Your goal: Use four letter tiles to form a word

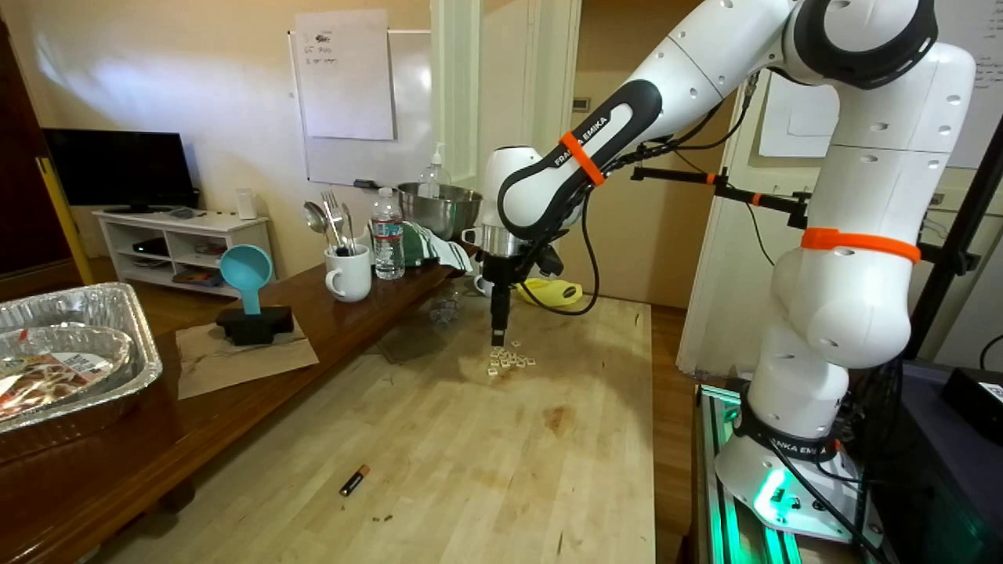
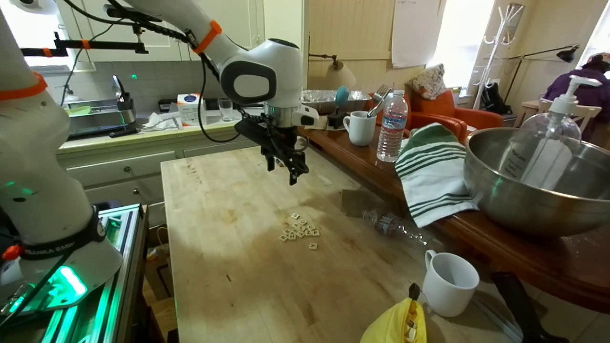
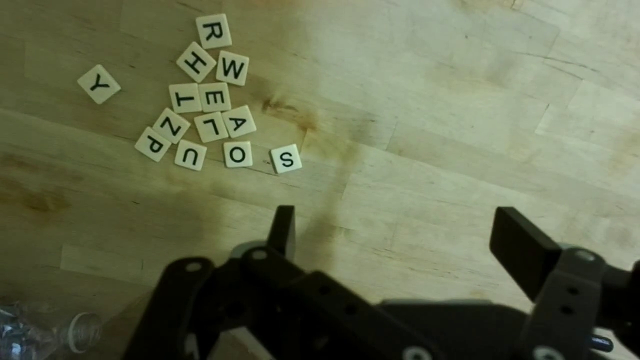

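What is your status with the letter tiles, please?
Fingers open, holding nothing. Letter tiles loosely clustered, no word formed. Clear bottle lying aside, not blocking them.

Pale wooden table [image 2: 214,205]: black-and-copper cylindrical battery [image 1: 354,480]; transparent plastic bottle [image 2: 393,226] lying on its side.
Dark brown wooden counter [image 1: 313,313]: upright clear plastic water bottle [image 2: 392,126]; white handled mug [image 2: 360,128] of metal cutlery [image 1: 335,219]; round steel bowl [image 2: 519,205]; green-and-white striped towel [image 2: 431,176] draped over the edge.

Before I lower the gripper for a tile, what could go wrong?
The E tile and T tile seem to touch, so the wide-open gripper may shove one while going for the other. The tiles lie flat, so its fingers might scrape the table or slip off. A low sweep could knock the bottle lying on its side.
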You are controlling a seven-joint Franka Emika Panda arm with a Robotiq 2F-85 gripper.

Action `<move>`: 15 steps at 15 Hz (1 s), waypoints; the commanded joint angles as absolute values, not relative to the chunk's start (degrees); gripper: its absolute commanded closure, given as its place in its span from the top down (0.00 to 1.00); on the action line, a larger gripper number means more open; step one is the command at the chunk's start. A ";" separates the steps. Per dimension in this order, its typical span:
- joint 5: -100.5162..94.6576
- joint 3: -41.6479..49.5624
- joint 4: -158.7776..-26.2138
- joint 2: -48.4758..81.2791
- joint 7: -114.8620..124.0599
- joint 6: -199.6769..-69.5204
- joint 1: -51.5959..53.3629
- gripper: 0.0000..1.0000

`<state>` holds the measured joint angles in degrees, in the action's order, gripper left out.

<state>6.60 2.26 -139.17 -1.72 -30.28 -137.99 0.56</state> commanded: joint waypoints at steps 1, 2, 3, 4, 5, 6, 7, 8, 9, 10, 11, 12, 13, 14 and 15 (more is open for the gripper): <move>6.63 1.93 -139.85 -0.42 -33.78 -140.13 0.32 1.00; 5.96 1.94 -139.96 0.08 -34.80 -140.83 0.24 1.00; 5.52 1.93 -140.14 0.56 -35.69 -142.09 0.15 1.00; 5.88 1.93 -140.00 1.14 -36.81 -142.56 0.06 1.00; 5.25 1.89 -139.90 1.96 -37.08 -143.68 -0.08 0.75; 5.12 1.83 -139.83 2.61 -37.67 -144.48 -0.21 0.74; 4.74 1.79 -139.78 3.50 -38.22 -146.03 -0.38 0.68; 5.19 1.71 -139.66 4.53 -39.23 -147.55 -0.62 0.58; 5.29 1.61 -139.69 5.46 -40.14 -148.93 -0.87 0.51; 5.15 1.49 -139.70 6.28 -40.78 -150.02 -1.13 0.42; 5.02 1.37 -139.72 7.11 -41.75 -151.19 -1.49 0.35; 4.79 1.25 -139.74 7.78 -42.39 -152.08 -1.81 0.27; 4.56 1.13 -139.70 8.43 -42.89 -152.76 -2.16 0.20; 3.98 1.08 -139.80 9.10 -43.01 -153.76 -2.45 0.13; 3.73 0.95 -139.89 9.67 -43.26 -154.62 -2.75 0.05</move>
